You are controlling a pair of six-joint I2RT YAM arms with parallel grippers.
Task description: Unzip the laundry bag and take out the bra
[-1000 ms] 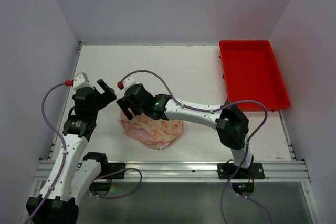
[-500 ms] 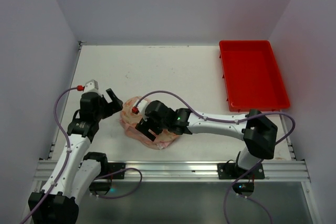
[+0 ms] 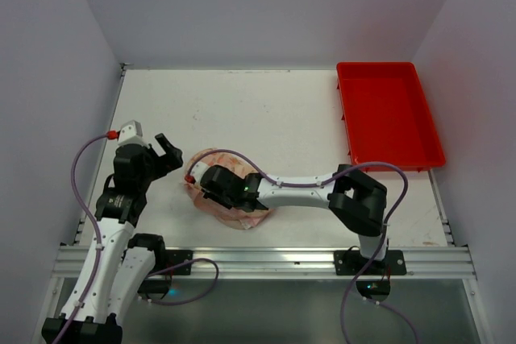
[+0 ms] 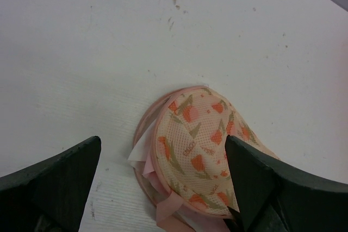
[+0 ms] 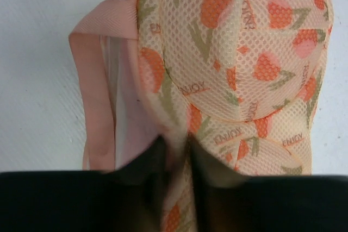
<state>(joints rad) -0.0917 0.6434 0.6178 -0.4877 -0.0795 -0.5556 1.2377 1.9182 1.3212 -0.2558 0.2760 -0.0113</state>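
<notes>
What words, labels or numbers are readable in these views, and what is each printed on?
"ENJOY": repeated at several angles among the orange flowers on the laundry bag, in the right wrist view.
Left wrist view: the bag's small print is too small to read.
Top view: no text can be made out.

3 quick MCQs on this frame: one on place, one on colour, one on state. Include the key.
1. Where on the table is the red tray?
A. far right corner
B. near left corner
C. centre

2. What is printed on the laundry bag?
A. blue stripes
B. orange-pink flowers
C. black dots

3. How is the left gripper?
A. shut on the bag
B. shut on the tray
C. open

Key:
1 A, the top view shows it against the far right edge.
2 B, both wrist views show the flowers on the mesh.
3 C, its fingers stand wide apart in the left wrist view.
</notes>
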